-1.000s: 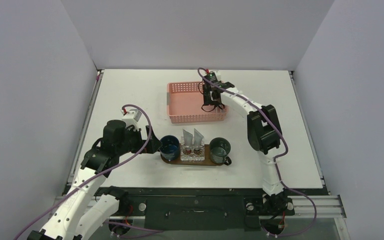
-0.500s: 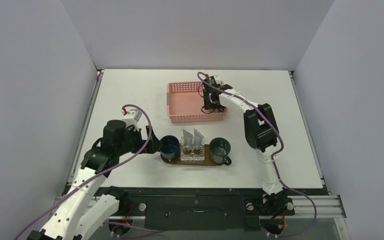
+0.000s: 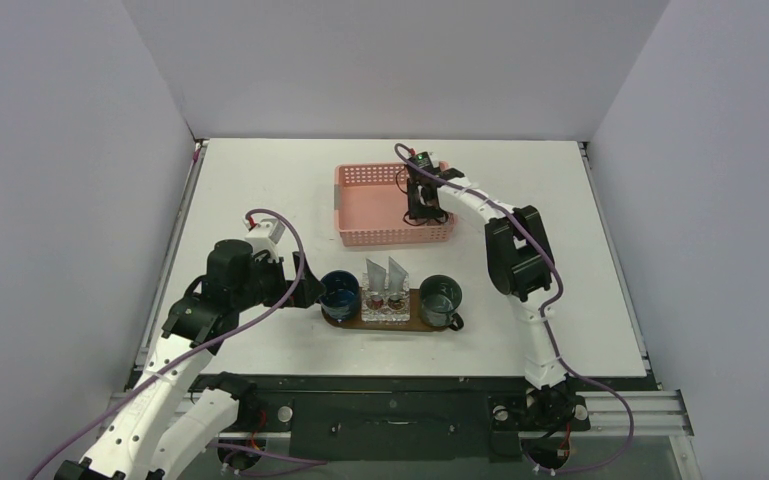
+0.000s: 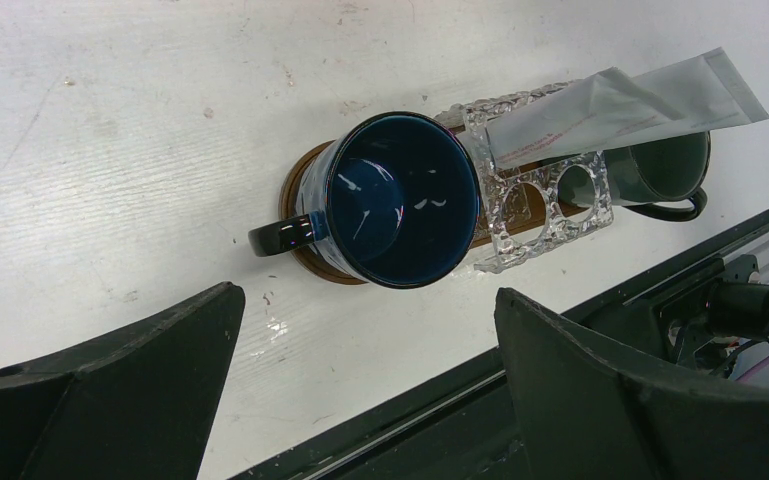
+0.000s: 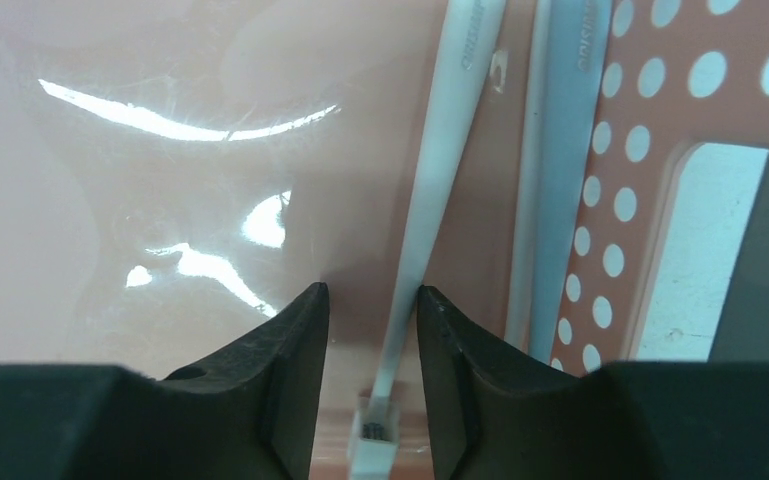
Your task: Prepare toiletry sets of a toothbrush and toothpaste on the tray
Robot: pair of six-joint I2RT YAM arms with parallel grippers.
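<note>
At the right gripper (image 5: 370, 300): fingers (image 5: 290, 370) a little apart, one on each side of a white brush (image 5: 438, 180), not pinching it yet. Low over the floor of the pink basket (image 5: 620, 200), with a second brush (image 5: 570, 150) just beside the first, next to the wall with holes.

Looks like the picking-up step: getting a brush for the first set. Next, most likely: squeeze shut on the thin handle, lift straight up, and take care not to drag the second brush along. Then over to the tray (image 3: 412, 318).

At the left gripper (image 4: 368, 295): wide open, holding nothing, just beside the blue mug (image 4: 395, 200) at the left end of the tray.

On the tray, close to the near edge of the table (image 3: 260, 180), around its middle: blue mug at the left end, green mug (image 4: 660, 170) at the right end, clear holder (image 4: 535, 215) between, two paste tubes (image 4: 610, 105) standing in the holder. No brush there yet. Basket farther back, toward the far edge.

White, flat table top with small scuffs. Plain pale walls (image 3: 380, 60) on the left, far and right sides. Black rail (image 3: 390, 395) along the near edge.
</note>
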